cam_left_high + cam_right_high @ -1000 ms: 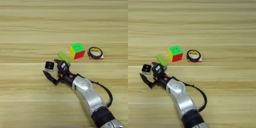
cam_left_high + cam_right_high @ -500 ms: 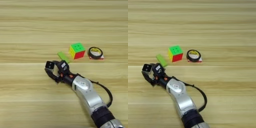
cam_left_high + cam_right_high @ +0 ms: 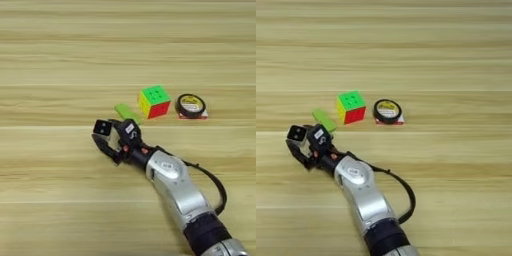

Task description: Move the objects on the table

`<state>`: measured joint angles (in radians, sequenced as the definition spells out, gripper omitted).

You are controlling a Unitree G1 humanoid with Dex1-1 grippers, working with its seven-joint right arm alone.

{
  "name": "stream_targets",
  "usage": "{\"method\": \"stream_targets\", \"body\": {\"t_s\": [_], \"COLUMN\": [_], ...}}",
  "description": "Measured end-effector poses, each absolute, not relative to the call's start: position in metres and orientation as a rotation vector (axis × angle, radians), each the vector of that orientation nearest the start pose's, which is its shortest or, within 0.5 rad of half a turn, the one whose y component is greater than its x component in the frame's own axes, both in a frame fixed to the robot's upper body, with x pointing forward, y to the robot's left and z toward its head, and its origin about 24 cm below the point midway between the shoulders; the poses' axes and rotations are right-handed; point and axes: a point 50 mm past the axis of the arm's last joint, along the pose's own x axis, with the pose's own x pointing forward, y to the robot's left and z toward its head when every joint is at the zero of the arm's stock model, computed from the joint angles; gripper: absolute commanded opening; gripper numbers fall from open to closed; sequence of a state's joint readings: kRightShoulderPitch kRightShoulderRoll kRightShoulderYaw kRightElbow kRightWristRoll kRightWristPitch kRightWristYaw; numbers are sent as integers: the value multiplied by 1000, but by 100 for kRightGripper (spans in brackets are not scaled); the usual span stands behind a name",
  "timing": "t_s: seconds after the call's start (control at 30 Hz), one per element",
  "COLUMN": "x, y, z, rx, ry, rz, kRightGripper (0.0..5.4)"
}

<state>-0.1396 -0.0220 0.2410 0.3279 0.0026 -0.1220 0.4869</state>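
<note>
- nearby, on the wooden table (image 3: 60, 55), the lime-green bar (image 3: 127, 112) lies flat just up and right of the gripper, close beside the upper finger but, as far as i can see, not touching it.
- just right of the bar sits the puzzle cube (image 3: 154, 101), green face up, with yellow and red sides showing; the two are near each other, with a sliver of wood between.
- further right, a little apart from the cube, the black tape roll (image 3: 190, 105) lies flat with its yellow label up.
- the right gripper (image 3: 107, 136) reaches in from the lower right on its silver forearm (image 3: 175, 185), a black cable looping alongside it.
- the small white cube (image 3: 103, 127), dark dotted face up, sits between the two black fingers at their tips; the claw looks pinched around it, though whether the cube is off the wood i cannot tell.
- nothing blocks the open table to the left and above.
- a second ago the fingers were spread wide with the white cube just above the lower one; half a second ago they had drawn in around it, and now they are tight on it.
- bar, puzzle cube and tape roll have kept their places.
</note>
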Motion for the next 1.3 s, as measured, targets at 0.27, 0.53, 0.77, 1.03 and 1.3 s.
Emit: {"method": "stream_targets", "body": {"t_s": [0.27,0.53,0.77,1.03,1.3], "x": [275,292,300,302,304], "y": [-102,-135,-154,-156,-153], "z": [37,55,54,42,41], "rx": [-54,-61,-61,-27,-28], "ry": [-21,-72,-55,0,5], "rz": [570,376,275,262,288], "kRightGripper": [308,308,308,308,308]}}
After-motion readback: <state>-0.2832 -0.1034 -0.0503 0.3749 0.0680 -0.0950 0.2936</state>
